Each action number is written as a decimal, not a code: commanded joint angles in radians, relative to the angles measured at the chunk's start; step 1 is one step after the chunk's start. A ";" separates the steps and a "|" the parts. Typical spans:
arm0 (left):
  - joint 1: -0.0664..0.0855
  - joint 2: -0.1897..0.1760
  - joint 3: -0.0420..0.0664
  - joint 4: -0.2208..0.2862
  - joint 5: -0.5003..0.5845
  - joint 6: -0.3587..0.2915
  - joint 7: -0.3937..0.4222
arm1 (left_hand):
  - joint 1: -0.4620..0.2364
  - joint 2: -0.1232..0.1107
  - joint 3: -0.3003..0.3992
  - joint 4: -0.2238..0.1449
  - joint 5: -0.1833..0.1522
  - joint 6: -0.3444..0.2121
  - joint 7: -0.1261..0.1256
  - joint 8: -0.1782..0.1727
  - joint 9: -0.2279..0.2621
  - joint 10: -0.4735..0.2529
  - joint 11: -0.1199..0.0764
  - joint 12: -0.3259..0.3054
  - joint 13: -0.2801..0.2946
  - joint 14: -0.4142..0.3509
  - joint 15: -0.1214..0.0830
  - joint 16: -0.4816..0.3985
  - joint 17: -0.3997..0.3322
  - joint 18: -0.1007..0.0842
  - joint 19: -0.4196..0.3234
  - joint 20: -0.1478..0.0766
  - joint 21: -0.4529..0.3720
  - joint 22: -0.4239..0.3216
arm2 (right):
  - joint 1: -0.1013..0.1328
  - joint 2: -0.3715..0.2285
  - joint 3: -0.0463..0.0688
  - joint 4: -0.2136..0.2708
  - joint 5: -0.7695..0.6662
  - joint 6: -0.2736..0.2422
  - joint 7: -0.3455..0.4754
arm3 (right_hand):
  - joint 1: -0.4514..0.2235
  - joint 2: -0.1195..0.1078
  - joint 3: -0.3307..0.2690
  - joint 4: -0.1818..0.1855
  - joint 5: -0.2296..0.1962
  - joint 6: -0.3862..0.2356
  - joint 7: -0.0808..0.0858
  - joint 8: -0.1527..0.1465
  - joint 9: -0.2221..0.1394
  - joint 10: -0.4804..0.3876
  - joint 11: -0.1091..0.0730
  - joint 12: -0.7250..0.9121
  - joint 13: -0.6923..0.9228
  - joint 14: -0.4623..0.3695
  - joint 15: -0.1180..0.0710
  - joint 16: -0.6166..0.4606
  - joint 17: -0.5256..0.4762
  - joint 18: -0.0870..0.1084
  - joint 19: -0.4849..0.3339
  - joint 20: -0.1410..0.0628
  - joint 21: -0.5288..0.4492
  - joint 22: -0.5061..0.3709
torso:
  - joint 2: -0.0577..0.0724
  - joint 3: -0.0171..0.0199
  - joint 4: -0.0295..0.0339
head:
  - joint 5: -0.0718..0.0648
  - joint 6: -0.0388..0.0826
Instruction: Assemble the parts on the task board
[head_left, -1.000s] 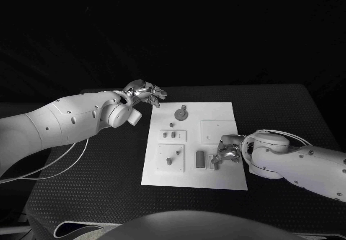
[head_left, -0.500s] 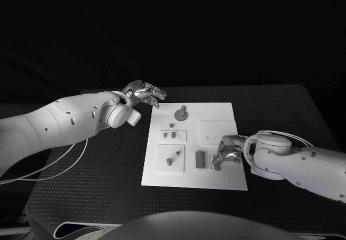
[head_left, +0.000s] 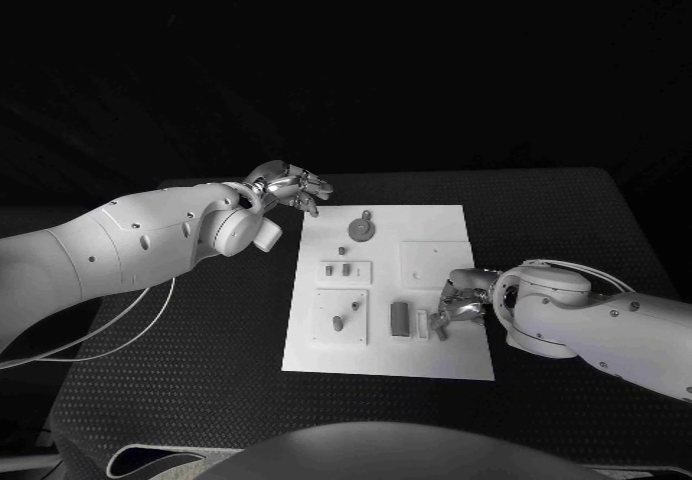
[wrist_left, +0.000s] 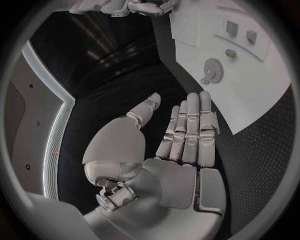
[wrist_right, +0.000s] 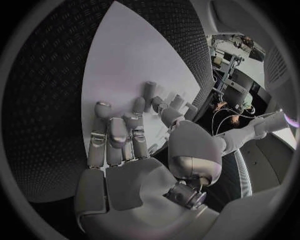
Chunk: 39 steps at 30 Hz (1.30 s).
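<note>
Holding a small part (head_left: 428, 323) over the task board (head_left: 433, 225), the right hand (head_left: 459, 303) shows its grip.

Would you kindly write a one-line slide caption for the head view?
Right robot hand works at the white task board's right edge beside a grey part; left robot hand hovers open off its far corner.
</note>
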<state>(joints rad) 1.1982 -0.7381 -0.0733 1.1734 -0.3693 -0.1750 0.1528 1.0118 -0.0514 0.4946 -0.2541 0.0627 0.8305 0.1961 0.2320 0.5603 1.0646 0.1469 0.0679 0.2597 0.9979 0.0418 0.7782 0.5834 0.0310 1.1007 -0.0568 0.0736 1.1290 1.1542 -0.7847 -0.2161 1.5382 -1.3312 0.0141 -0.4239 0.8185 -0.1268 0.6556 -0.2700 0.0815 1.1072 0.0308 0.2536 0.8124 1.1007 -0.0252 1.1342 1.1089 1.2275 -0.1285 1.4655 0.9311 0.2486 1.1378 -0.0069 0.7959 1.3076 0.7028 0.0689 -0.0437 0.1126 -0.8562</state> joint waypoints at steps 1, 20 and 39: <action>0.001 0.001 0.001 0.002 0.005 0.013 0.004 | -0.010 0.001 -0.002 0.005 -0.001 -0.006 0.000 0.005 0.000 -0.001 0.002 0.002 -0.001 0.005 -0.001 -0.004 0.001 0.022 0.004 -0.001 -0.003 0.001 | -0.011 -0.013 -0.014 -0.026 -0.032 0.054 -0.080 | -0.005 -0.005 0.001 0.009 -0.002 -0.049 0.053 -0.030 -0.035 -0.009 0.000 -0.003 -0.001 -0.009 0.001 -0.006 -0.004 0.013 -0.001 0.004 -0.002 0.018 | 0.000 -0.0004 0.0005 | -0.002 -0.001; 0.001 -0.003 0.000 0.005 0.003 0.008 0.003 | -0.010 0.002 -0.001 0.006 -0.001 -0.007 0.000 0.005 0.000 -0.001 0.002 0.002 -0.001 0.005 -0.001 -0.004 0.002 0.022 0.004 -0.001 -0.003 0.001 | -0.010 -0.006 -0.014 0.020 -0.365 0.154 -0.085 | -0.039 -0.062 0.014 0.108 -0.003 -0.057 0.058 -0.039 -0.037 -0.019 0.004 -0.006 -0.004 -0.022 0.005 -0.009 -0.010 0.013 -0.008 0.009 -0.011 0.019 | 0.000 -0.0005 0.0001 | -0.003 -0.004; 0.001 -0.004 0.000 0.010 -0.013 0.012 0.003 | -0.010 0.002 -0.001 0.007 -0.001 -0.008 0.001 0.005 0.000 -0.002 0.002 0.001 -0.001 0.005 0.000 -0.004 0.003 0.021 0.004 -0.001 -0.003 0.001 | -0.012 0.006 -0.018 0.037 -0.394 0.199 -0.089 | -0.014 0.026 -0.002 0.048 -0.005 -0.052 0.057 -0.041 -0.039 -0.023 0.004 -0.007 -0.005 -0.031 0.006 -0.006 -0.010 0.013 -0.024 0.011 -0.007 0.023 | 0.000 0.0003 0.0003 | -0.005 -0.005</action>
<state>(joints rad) 1.1984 -0.7434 -0.0733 1.1808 -0.3768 -0.1744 0.1500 1.0118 -0.0514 0.4946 -0.2541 0.0627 0.8305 0.1960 0.2317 0.5603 1.0661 0.1454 0.0679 0.2597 0.9979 0.0418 0.7782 0.5850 0.0310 1.0990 -0.0550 0.0737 1.1290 1.1568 -0.7706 -0.2194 1.5979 -1.7119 0.1240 -0.4533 0.7962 -0.1141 0.6535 -0.2185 0.0812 1.1097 0.0275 0.2530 0.9430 1.0826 -0.0215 1.1303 1.1047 1.2026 -0.1247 1.4616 0.9226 0.2485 1.1195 0.0039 0.7918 1.3076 0.7028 0.0689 -0.0438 0.1084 -0.8624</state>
